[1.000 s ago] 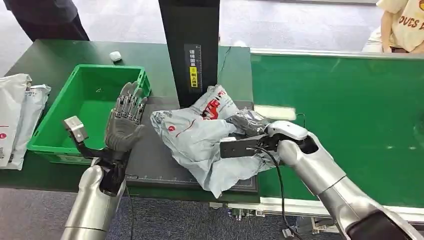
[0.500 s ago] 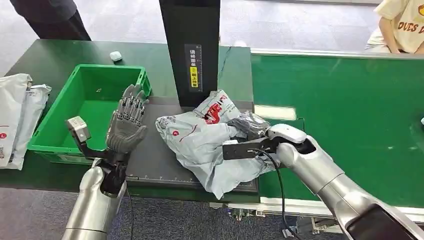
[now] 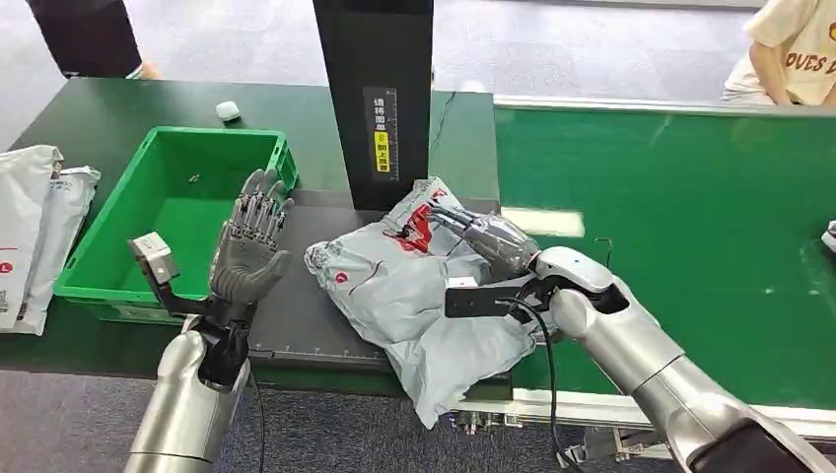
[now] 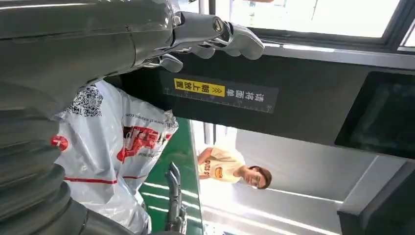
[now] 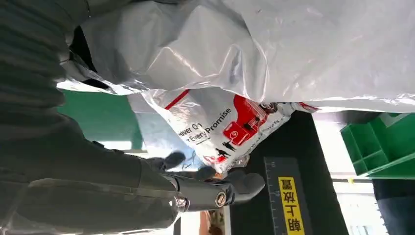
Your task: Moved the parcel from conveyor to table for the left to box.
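Parcel (image 3: pixel 414 296): grey-white plastic mailer with red print, crumpled. It lies on the black mat (image 3: pixel 306 320) of the tabletop (image 3: pixel 89 108), just in front of the black scanner column (image 3: pixel 380 99).
Parcel axis: long axis runs diagonally, from the printed end beside the column base to the end nearest the robot. That near end hangs over the tabletop's front edge.
Parcel, wrist views: red logo and QR label show in the left wrist view (image 4: pixel 117 147); red print reads "Deliver On Every Promise" in the right wrist view (image 5: pixel 230 122).
Right hand (image 3: pixel 488 241): rests on the parcel's conveyor-side edge, fingers (image 3: pixel 444 215) extended along the printed end. Whether they grip the plastic, cannot tell.
Left hand (image 3: pixel 246 246): raised upright above the mat, thumb side toward the parcel, fingers (image 3: pixel 258 202) spread, holding nothing, apart from the parcel.
Green box (image 3: pixel 118 266): open, on the tabletop, just beside the left hand on its outer side.
Conveyor (image 3: pixel 690 227): green belt, beside the parcel on the robot's right.
White mailers (image 3: pixel 34 227): stacked at the tabletop's left end, beside the box.
Person: seated in a pale printed shirt (image 3: pixel 794 49) past the conveyor's far side.
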You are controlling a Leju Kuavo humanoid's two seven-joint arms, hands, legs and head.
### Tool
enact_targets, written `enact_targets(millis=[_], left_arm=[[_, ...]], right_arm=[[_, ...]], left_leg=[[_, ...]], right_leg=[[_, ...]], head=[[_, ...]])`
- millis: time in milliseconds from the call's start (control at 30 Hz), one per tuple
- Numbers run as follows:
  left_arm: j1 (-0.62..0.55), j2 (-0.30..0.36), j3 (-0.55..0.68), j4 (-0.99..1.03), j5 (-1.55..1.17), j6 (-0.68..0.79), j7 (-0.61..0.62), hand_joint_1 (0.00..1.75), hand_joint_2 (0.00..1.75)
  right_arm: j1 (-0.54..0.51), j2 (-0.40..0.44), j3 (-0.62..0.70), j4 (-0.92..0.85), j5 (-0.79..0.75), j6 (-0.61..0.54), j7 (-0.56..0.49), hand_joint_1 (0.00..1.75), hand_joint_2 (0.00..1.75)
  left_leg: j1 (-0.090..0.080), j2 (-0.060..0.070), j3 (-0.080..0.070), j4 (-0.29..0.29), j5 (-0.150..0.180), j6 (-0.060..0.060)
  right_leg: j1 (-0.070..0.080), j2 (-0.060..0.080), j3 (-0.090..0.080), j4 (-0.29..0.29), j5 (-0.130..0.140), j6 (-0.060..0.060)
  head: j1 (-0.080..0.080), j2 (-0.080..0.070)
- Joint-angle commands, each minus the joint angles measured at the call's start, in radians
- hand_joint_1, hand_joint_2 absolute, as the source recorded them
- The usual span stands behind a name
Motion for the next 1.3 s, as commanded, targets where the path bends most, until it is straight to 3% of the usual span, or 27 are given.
enact_targets(millis=[33,1300], left_arm=[[-0.021,0.014,-0.019,0.017,-0.001,0.0,0.001,0.0,1.75],[-0.021,0.014,-0.019,0.017,-0.001,0.0,0.001,0.0,1.75]], right_arm=[[-0.014,-0.012,0.01,-0.002,0.002,0.001,-0.002,0.0,1.75],[-0.014,-0.012,0.01,-0.002,0.002,0.001,-0.002,0.0,1.75]], left_leg=[[0.0,0.0,0.003,-0.001,-0.001,0.0],[0.0,0.0,0.002,-0.001,-0.001,0.0]], right_leg=[[0.0,0.0,0.003,-0.001,-0.001,-0.001],[0.0,0.0,0.002,-0.001,-0.001,-0.001]], head=[[0.0,0.0],[0.0,0.0]])
